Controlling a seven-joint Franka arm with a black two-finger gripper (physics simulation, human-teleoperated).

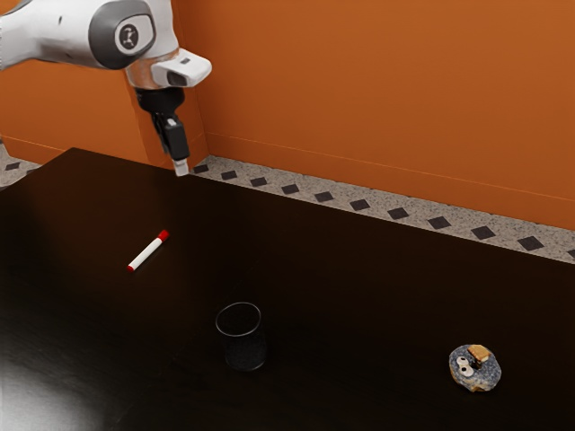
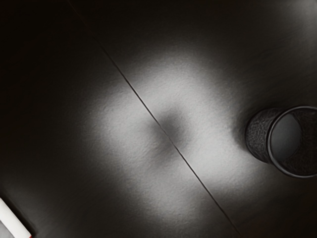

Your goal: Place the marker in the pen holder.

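Gripper (image 1: 181, 168) hangs apart from smooth marker (image 1: 147, 252), mesh holder (image 2: 258, 136).

Desk (image 1: 314, 260) looks smooth, glossy; pen holder (image 1: 244, 349) is dark metal mesh; marker (image 1: 147, 251) looks smooth, plastic.

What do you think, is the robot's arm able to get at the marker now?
Probably yes: the marker lies uncovered on the table, nothing seems to stand between it and the raised gripper, and the pen holder is apart from it.
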